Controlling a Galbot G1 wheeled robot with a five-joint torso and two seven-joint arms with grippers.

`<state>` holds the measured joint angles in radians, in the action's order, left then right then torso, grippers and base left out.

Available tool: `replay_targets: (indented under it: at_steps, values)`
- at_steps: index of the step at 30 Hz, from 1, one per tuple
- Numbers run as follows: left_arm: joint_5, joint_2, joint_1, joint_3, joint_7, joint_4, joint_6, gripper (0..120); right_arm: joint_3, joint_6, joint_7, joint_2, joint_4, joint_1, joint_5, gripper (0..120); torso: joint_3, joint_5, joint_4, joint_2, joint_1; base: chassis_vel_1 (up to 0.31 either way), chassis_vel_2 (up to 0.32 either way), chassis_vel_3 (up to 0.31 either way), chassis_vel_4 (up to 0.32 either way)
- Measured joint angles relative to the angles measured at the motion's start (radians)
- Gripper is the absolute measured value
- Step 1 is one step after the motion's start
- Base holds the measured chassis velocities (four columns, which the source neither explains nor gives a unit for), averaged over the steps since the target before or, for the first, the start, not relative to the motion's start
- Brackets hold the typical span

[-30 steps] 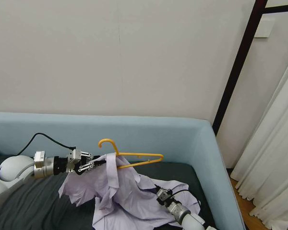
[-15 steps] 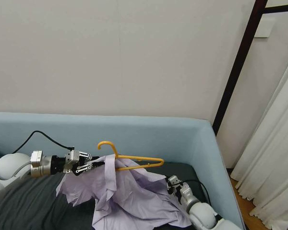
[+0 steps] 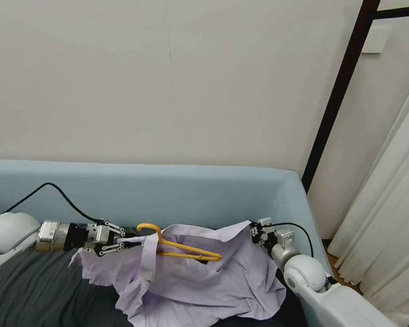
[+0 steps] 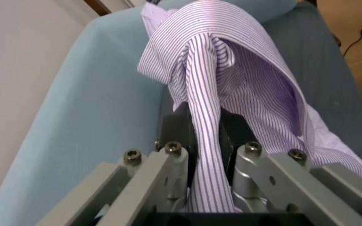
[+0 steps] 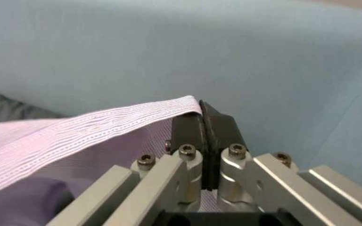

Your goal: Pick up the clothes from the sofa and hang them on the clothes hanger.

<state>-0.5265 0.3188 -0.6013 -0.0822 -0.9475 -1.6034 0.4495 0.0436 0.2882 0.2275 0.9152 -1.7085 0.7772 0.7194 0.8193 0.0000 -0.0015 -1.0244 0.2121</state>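
Step, judged: shirt [image 3: 211, 283] onto hanger [image 3: 185, 251] | left gripper [image 4: 209, 136] clamps shirt | right gripper [image 5: 203, 126] pinches its edge, near sofa [image 3: 211, 187] back corner | next: spread taut.

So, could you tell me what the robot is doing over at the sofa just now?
Both arms are handling a lilac striped shirt over the light blue sofa. The left gripper is shut on a bunched fold at one end, the right gripper on an edge at the other, so the shirt is spread between them. A yellow hanger sits partly inside the shirt, its hook poking out near the left gripper.
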Motion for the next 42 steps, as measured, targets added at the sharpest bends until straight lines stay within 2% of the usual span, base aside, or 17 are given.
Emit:
replay_targets:
  at_steps: [6,11,14,21,26,32,34,35,39,40,42]
  values:
    - [0.050,0.015,0.000,0.005,0.030,0.007,-0.007,8,-0.040,0.033,0.036,-0.059,-0.126,0.020,0.064,0,0.000,0.0000,0.0000,0.000,0.000,0.000,0.000,0.000,0.000]
    - [0.094,0.034,0.003,0.005,0.118,0.015,-0.052,8,-0.085,0.064,0.071,-0.131,-0.265,0.056,0.151,0,0.000,-0.0002,-0.0001,0.000,0.000,0.000,0.000,0.000,0.000]
    - [0.086,0.049,0.012,-0.012,0.181,0.009,-0.106,8,-0.108,0.089,0.106,-0.163,-0.364,0.083,0.197,0,0.000,-0.0001,-0.0001,0.000,0.000,0.000,0.000,0.000,0.000]
    - [0.081,0.063,0.027,-0.047,0.221,-0.014,-0.149,8,-0.110,0.127,0.152,-0.194,-0.467,0.072,0.272,0,0.000,0.0000,0.0003,0.000,0.000,0.000,0.000,0.000,0.000]
    - [0.069,0.087,0.058,-0.108,0.243,-0.024,-0.181,8,-0.118,0.140,0.176,-0.240,-0.529,0.045,0.342,0,0.000,0.0001,0.0000,0.000,0.000,0.000,0.000,0.000,0.000]
    - [0.023,0.142,0.106,-0.218,0.288,-0.002,-0.220,8,-0.121,0.148,0.189,-0.276,-0.604,0.023,0.385,0,0.000,0.0001,0.0001,0.000,0.000,0.000,0.000,0.000,0.000]
    - [0.013,0.193,0.148,-0.289,0.302,0.023,-0.230,8,-0.119,0.157,0.198,-0.286,-0.638,0.008,0.401,0,0.000,-0.0003,0.0001,0.000,0.000,0.000,0.000,0.000,0.000]
    - [0.013,0.193,0.148,-0.289,0.302,0.023,-0.230,8,-0.119,0.157,0.198,-0.286,-0.638,0.008,0.401,0,0.000,-0.0003,0.0001,0.000,0.000,0.000,0.000,0.000,0.000]
    - [-0.006,0.292,0.262,-0.383,0.336,0.082,-0.247,8,-0.125,0.162,0.200,-0.315,-0.683,0.037,0.410,0,0.000,-0.0001,0.0000,0.000,0.000,0.000,0.000,0.000,0.000]
    - [-0.006,0.292,0.262,-0.383,0.336,0.082,-0.247,8,-0.125,0.162,0.200,-0.315,-0.683,0.037,0.410,0,0.000,-0.0001,0.0000,0.000,0.000,0.000,0.000,0.000,0.000]
    - [-0.040,0.340,0.322,-0.415,0.355,0.117,-0.258,8,-0.127,0.162,0.194,-0.329,-0.703,0.065,0.401,0,0.000,0.0003,-0.0005,0.000,0.000,0.000,0.000,0.000,0.000]
